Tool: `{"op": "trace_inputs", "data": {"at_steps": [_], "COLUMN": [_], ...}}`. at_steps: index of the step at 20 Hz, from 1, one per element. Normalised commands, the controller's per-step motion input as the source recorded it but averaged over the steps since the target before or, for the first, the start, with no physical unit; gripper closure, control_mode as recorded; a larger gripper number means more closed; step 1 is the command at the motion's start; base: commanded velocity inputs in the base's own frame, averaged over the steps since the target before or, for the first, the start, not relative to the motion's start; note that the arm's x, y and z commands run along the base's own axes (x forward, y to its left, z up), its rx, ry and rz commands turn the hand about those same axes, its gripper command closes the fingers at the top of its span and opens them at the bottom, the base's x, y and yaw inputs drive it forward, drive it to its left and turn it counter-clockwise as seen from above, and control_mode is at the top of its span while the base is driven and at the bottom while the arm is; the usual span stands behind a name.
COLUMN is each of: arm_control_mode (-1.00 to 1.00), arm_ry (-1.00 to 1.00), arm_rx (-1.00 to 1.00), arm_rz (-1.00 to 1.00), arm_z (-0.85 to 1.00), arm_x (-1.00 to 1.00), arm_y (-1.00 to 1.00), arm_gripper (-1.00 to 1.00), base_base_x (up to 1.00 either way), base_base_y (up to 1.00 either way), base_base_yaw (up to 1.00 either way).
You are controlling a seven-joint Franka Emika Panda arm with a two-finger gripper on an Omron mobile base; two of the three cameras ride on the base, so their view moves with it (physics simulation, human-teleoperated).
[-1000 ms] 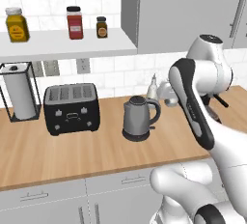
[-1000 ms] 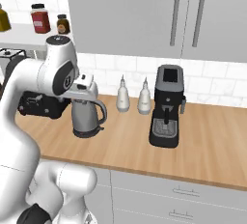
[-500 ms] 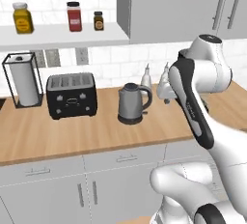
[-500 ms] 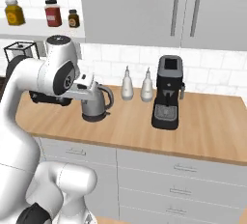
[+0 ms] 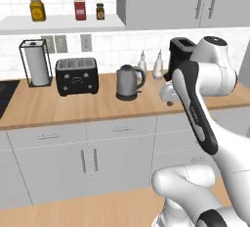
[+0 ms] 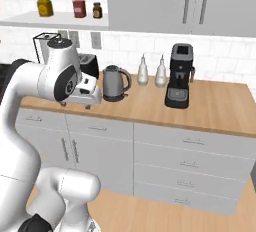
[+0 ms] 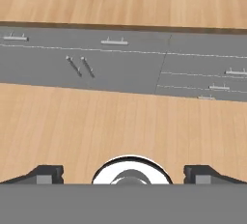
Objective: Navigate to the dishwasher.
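In the left base view the whole scene is sliding: the toaster point(image 5: 76, 76) and kettle point(image 5: 128, 82), which sat low and large a second ago, are now sitting higher and smaller in the middle of the frame, and pale cabinet doors point(image 5: 88, 165) are filling the lower left. That shift belongs to the camera, so the base is backing away from the bench point(image 5: 93, 107) while drifting sideways; nothing on it is moving. In the right base view the coffee machine point(image 6: 179, 76) is likewise riding up to the upper centre, a bank of drawers point(image 6: 186, 163) is opening below it, and floor is appearing at the bottom. The tool point(image 6: 75, 103) is hanging beside the arm's elbow at left centre, carrying nothing. In the hand view the tool's fingertips point(image 7: 44, 174) are standing wide apart at the bottom corners, with bare floor above them and cabinet fronts across the top. No flat mid-grey panel with a long bar handle is appearing anywhere, so the dishwasher is somewhere outside these frames, and the drive is probably far from finished.
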Motion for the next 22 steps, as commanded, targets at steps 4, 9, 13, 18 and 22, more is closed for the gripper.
{"op": "trace_inputs", "data": {"at_steps": [4, 9, 13, 18, 22], "arm_control_mode": [1.00, 1.00, 1.00, 1.00, 1.00], "arm_ry": [0.00, 0.00, 0.00, 0.00, 0.00], "arm_rx": [0.00, 0.00, 0.00, 0.00, 0.00], "arm_rz": [0.00, 0.00, 0.00, 0.00, 0.00], "arm_z": [0.00, 0.00, 0.00, 0.00, 0.00], "arm_x": [0.00, 0.00, 0.00, 0.00, 0.00], "arm_y": [0.00, 0.00, 0.00, 0.00, 0.00], "arm_gripper": [-1.00, -1.00, -1.00, -1.00, -1.00], "base_base_x": [0.00, 0.06, 0.18, 0.32, 0.65], "base_base_y": [0.01, 0.00, 0.00, 0.00, 0.01], "base_base_yaw": [0.54, 0.85, 0.96, 0.85, 0.70]}}
